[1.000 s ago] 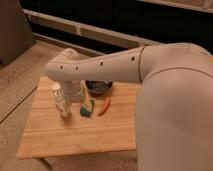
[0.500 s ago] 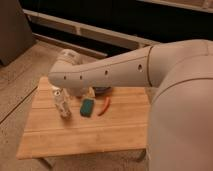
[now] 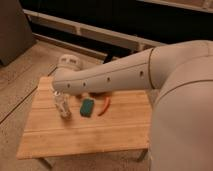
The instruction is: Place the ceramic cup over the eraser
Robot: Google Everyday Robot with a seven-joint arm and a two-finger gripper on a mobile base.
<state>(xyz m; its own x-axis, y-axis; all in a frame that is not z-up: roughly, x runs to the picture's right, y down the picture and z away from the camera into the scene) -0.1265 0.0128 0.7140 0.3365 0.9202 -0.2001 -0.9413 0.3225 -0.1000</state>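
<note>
Camera view: my white arm (image 3: 115, 77) reaches across the wooden desk (image 3: 100, 134). My hand (image 3: 58, 95) hangs near the left edge just above a clear plastic bottle (image 3: 64, 109), fingers partly open, gripping nothing visible. Mid-desk lie the green eraser (image 3: 87, 106) and, just beside it, a red chili (image 3: 104, 106). The ceramic cup cannot be made out.

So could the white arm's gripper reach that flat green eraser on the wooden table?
Probably yes. The gripper hangs over the wooden table's end, by the clear plastic bottle; the flat green eraser lies just beside them, bare on top. Only the bottle looks close enough to bump.
</note>
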